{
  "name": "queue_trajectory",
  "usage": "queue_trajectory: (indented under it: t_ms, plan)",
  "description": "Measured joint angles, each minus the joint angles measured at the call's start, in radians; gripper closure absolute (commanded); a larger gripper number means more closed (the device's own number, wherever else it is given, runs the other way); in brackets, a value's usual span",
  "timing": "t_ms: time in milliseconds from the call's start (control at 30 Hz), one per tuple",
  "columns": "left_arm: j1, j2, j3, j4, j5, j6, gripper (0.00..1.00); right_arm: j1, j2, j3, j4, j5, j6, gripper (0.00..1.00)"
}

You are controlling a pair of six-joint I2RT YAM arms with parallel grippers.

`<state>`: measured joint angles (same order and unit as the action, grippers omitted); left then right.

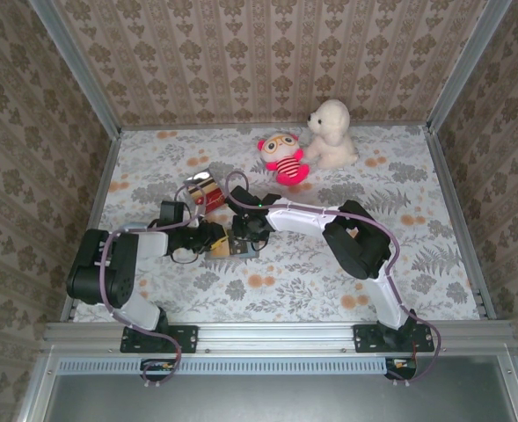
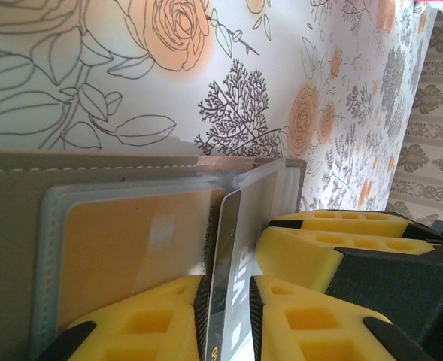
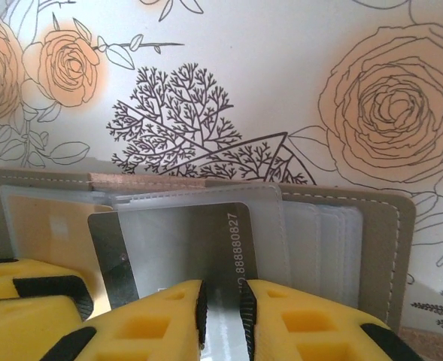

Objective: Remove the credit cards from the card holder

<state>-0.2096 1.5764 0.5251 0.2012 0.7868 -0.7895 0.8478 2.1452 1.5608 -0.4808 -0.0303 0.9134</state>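
Left of the table (image 1: 329, 281) middle: left gripper (image 2: 226, 301), part open around the dark card (image 2: 232, 248), which stands edge-on with one yellow pad to each side. Just left of that card, in the left wrist view: card holder (image 2: 10, 226), flat on the flowered table, a grey leaf with pale stitching and clear sleeves on top, a gold-brown card (image 2: 131, 241) tucked inside one sleeve. Just far of the two grippers, in the top view: loose stack of cards (image 1: 207, 193), red, gold and silver, apart from the holder. Right beside the left gripper: right gripper (image 3: 221, 301), fingers parted over a frosted sleeve of the card holder, the dark card's printed number showing just above the fingers. Cannot tell whether those pads touch the card itself. Farther right on that leaf: more clear sleeves, fanned, then the stitched grey edge. Far and right of centre: red-striped plush (image 1: 284, 160) and white plush dog (image 1: 331, 134), side by side, well apart from both grippers.
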Motion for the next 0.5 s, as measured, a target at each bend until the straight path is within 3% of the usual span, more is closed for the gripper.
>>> queue_trajectory:
  t_ms: [500]
  plan:
    - [0.002, 0.031, 0.006, 0.039, 0.029, -0.004, 0.76, -0.008, 0.0, -0.009, 0.021, -0.03, 0.01, 0.75]
